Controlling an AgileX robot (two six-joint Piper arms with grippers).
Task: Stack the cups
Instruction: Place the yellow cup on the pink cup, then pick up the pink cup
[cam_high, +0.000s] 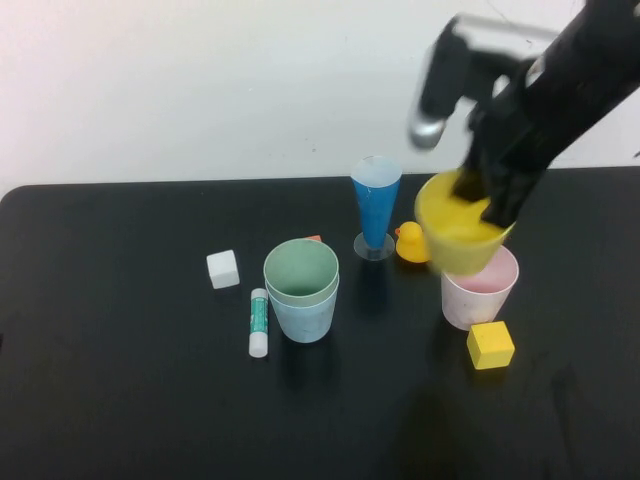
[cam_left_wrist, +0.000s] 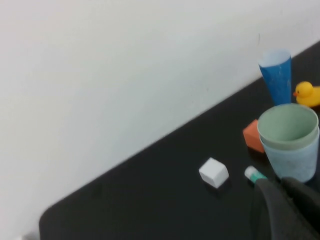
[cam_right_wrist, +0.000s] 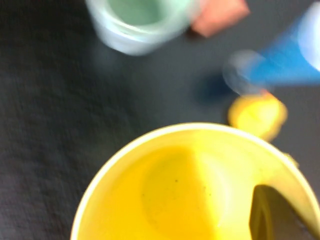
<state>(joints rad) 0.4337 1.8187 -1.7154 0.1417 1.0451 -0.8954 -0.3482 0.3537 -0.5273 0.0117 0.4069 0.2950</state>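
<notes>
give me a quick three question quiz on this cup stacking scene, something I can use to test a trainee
1. True or false: the green cup already sits nested inside the light blue cup.
2. Which cup does the right gripper hold, and over what does it hang?
3. Multiple choice: what lies nearest the white cube? A) yellow cube B) rubber duck C) white and green tube

Key
1. True.
2. The yellow cup, one finger inside its rim, tilted just above the pink cup. The left gripper sits high above the table, at the edge of its wrist view.
3. C.
</notes>
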